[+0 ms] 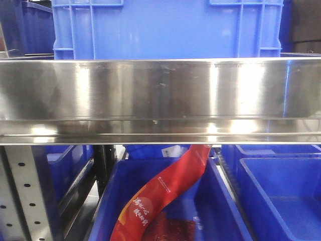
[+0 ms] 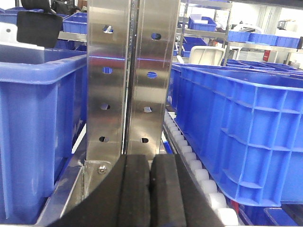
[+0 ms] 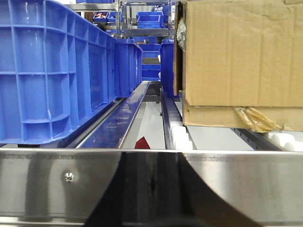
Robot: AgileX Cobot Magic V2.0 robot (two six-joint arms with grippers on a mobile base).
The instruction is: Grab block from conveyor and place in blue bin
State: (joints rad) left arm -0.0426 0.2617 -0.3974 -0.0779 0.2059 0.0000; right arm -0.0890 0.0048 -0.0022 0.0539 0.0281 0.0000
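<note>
You see one red pouch [image 1: 163, 193] half-hidden in a blue bin [image 1: 113, 201], left gripper [image 2: 150, 189] pads pressed together, right gripper's state unreadable.

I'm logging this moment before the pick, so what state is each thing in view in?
Left gripper: shut, pads together, holding nothing.
Right gripper: blurred against the steel rail, open or shut unclear.
Red packet: lying bent in the lower blue bin, upper end hidden behind the steel rail.
Cardboard box: closed, sitting on the rollers.
Block: not visible.
Conveyor: visible in both wrist views.
</note>
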